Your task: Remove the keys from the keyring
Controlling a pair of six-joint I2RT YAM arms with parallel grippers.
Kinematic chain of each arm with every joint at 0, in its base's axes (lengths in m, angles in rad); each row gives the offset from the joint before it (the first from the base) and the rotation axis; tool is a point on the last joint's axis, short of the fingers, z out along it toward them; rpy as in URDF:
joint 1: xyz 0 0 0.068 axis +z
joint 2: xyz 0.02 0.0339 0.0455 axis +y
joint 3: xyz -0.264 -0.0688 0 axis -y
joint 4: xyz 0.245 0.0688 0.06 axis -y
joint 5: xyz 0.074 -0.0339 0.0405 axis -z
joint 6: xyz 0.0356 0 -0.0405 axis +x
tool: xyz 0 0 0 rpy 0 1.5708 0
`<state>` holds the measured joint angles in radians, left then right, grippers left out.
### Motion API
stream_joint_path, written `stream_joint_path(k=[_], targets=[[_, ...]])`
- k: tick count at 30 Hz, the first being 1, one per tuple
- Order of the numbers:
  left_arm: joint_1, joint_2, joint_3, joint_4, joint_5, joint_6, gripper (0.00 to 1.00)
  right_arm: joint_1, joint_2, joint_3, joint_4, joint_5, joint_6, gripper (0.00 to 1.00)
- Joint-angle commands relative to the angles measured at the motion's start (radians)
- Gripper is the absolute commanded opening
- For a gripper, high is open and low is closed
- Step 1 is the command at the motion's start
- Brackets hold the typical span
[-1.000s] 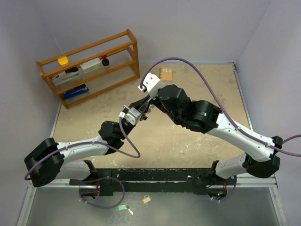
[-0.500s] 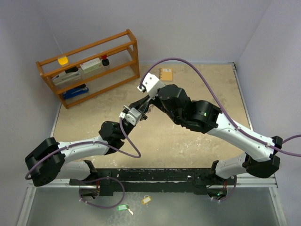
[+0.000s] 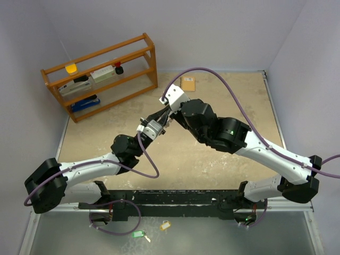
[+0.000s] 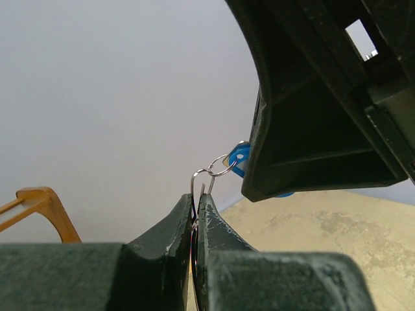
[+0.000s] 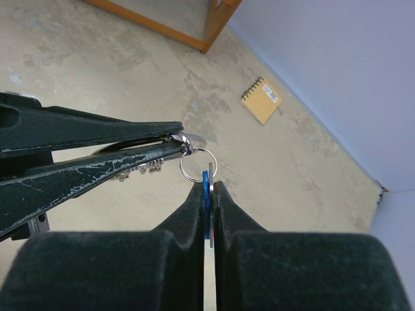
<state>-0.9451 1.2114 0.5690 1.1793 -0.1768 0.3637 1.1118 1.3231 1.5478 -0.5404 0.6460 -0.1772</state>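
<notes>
The left tool (image 4: 197,199) stays pinched narrow on the keyring (image 4: 193,183), whose wire loops up just past its tips. Facing it, the right tool (image 5: 207,188) is clamped on the blue-tagged key (image 5: 205,179). The key's small ring (image 5: 181,165) sits just beyond those tips. Since a second ago both arms have shifted slightly, the left stretching further forward. Both grips are unchanged, above the surface (image 3: 223,90).

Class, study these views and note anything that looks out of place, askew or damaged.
A green-tagged key and a yellow-tagged key lie off the table, on the grey ledge behind the arm bases. The left claw has cracked, worn coating on its fingers.
</notes>
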Motion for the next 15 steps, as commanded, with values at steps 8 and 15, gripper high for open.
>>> stream_joint_path(k=[8, 15], targets=[[0.028, -0.119, 0.020, 0.024, -0.074, -0.003, 0.00, -0.007, -0.088, -0.081, 0.097, 0.012, 0.075, 0.00], [0.028, -0.160, 0.001, 0.053, -0.004, -0.068, 0.00, -0.006, -0.066, -0.095, 0.120, -0.079, 0.075, 0.00]])
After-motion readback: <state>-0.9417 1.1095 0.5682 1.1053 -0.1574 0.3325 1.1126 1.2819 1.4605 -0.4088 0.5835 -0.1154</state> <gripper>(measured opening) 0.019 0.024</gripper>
